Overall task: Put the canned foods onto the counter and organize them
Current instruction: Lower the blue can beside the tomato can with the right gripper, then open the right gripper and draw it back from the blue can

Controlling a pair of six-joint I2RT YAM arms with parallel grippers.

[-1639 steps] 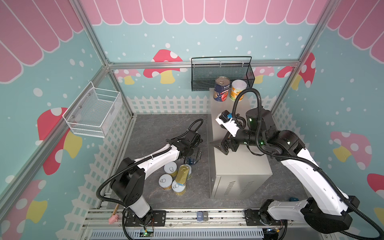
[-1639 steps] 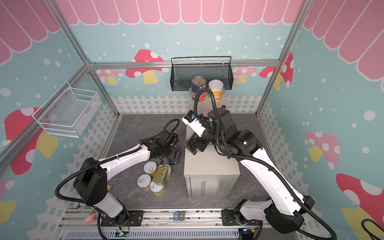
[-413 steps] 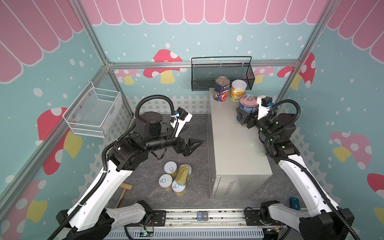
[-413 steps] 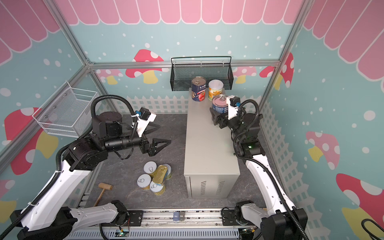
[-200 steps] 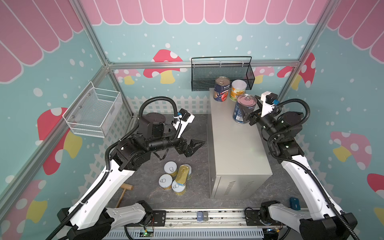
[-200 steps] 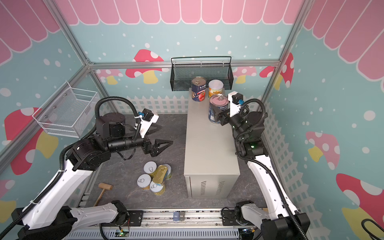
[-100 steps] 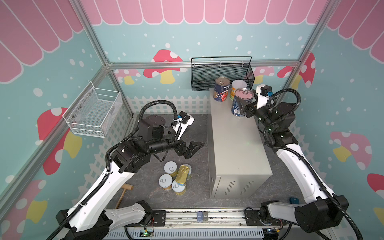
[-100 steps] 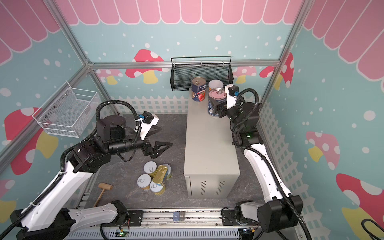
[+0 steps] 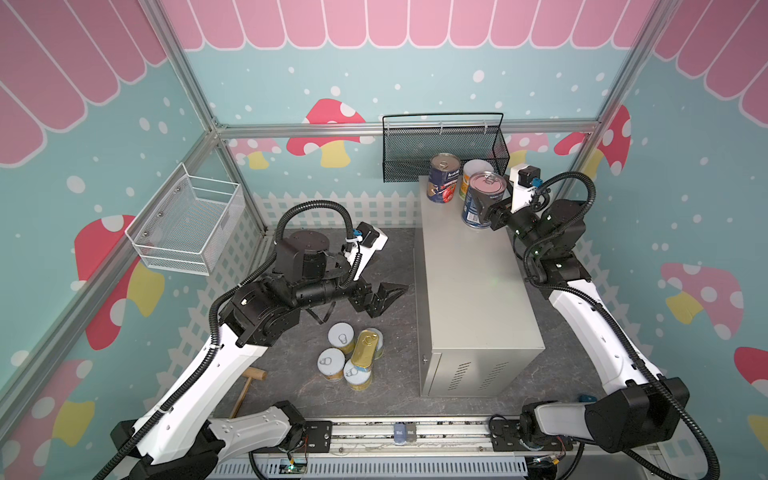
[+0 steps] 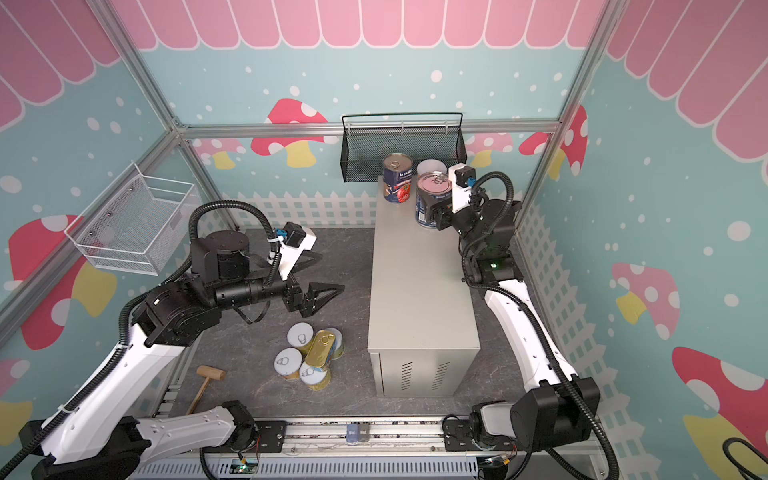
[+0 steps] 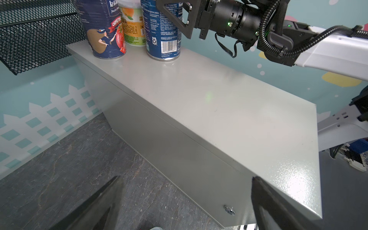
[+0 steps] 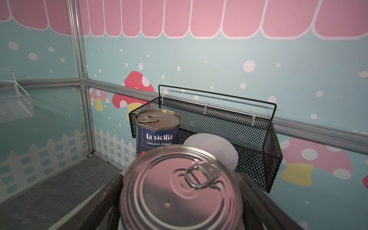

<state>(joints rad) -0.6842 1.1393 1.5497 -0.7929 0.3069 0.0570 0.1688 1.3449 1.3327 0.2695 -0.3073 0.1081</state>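
My right gripper (image 9: 485, 209) (image 12: 181, 199) is shut on a tall blue-labelled can (image 9: 482, 199) (image 10: 432, 199) (image 11: 162, 29) (image 12: 181, 191). That can is upright at the far end of the counter (image 9: 469, 282) (image 10: 415, 282) (image 11: 219, 103), its base on or just above the top. Right behind it stand a second blue can (image 9: 444, 178) (image 12: 157, 131) and a yellow-labelled can with a white lid (image 9: 471, 170) (image 11: 132, 25). On the floor left of the counter, several yellow cans (image 9: 340, 336) (image 10: 299, 334) are clustered under a gold tin (image 9: 365, 347) (image 10: 320, 347). My left gripper (image 9: 386, 297) (image 10: 322, 297) (image 11: 186, 191) hangs open and empty above the floor beside the counter.
A black mesh basket (image 9: 440, 153) (image 12: 239, 135) hangs on the back wall just behind the cans. A white wire basket (image 9: 187, 228) is fixed to the left wall. A wooden mallet (image 10: 208, 380) lies on the floor near the front left.
My right gripper has carried the blue can toward the counter's far end and kept it upright beside the two standing cans. The left arm has risen.
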